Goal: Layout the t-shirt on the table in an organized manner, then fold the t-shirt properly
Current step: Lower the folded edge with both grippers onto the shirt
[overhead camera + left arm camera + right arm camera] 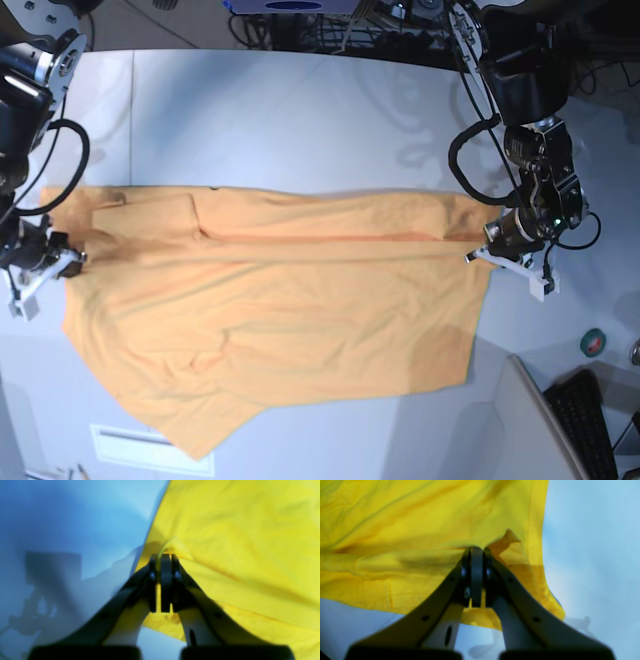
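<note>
The orange-yellow t-shirt (280, 310) lies spread across the white table (300, 120), stretched sideways between both arms, with a long fold ridge running along its upper part. At the shirt's right edge in the base view my left gripper (492, 240) is shut on the cloth; the left wrist view shows its jaws (163, 557) pinched on a bunched edge of the t-shirt (237, 542). My right gripper (72, 258) is shut on the shirt's left edge, and the right wrist view shows it (477, 551) clamping a fold of the t-shirt (420, 517) beside a stitched hem.
Cables and equipment crowd the table's far edge (330, 20). A keyboard (585, 425) and a small round object (593, 342) sit at the lower right, off the table. A white label strip (130, 445) lies under the shirt's lower corner.
</note>
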Controlling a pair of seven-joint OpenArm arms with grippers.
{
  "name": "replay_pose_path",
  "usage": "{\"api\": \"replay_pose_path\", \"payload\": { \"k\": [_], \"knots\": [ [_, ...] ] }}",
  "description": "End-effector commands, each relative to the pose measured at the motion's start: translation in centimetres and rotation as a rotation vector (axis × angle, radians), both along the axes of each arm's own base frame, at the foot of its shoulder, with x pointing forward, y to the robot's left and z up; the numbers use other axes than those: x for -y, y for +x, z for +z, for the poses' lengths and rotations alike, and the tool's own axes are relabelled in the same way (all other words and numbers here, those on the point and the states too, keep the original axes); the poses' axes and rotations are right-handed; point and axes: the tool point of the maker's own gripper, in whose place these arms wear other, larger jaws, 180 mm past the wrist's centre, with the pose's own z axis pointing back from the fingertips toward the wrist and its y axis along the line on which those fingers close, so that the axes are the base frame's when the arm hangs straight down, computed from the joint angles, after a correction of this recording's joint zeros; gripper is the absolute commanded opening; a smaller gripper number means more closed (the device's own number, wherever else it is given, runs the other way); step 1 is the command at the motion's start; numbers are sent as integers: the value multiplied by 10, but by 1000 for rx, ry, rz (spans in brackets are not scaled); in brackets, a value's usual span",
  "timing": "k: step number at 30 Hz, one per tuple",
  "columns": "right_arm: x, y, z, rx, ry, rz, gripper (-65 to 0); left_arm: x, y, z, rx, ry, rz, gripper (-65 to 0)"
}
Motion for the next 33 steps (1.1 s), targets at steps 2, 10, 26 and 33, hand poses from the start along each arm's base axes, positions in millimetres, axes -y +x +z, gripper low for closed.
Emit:
{"api": "replay_pose_path", "payload": {
  "k": [2, 10, 26, 33],
  "knots": [
    [12, 15, 19, 62, -18, -16, -650, -9, 19, 22, 74, 21, 10, -650],
    [12, 14, 18, 60, -17, -15, -650, -12, 25, 26, 83, 22, 16, -650],
    [37, -34, 42, 162, -89, -138, -300, -28, 6, 71, 217, 84, 83, 0],
    [20, -103, 29, 173, -9, -381, -297, -25, -57, 29, 152, -61, 172, 0]
  ]
}}
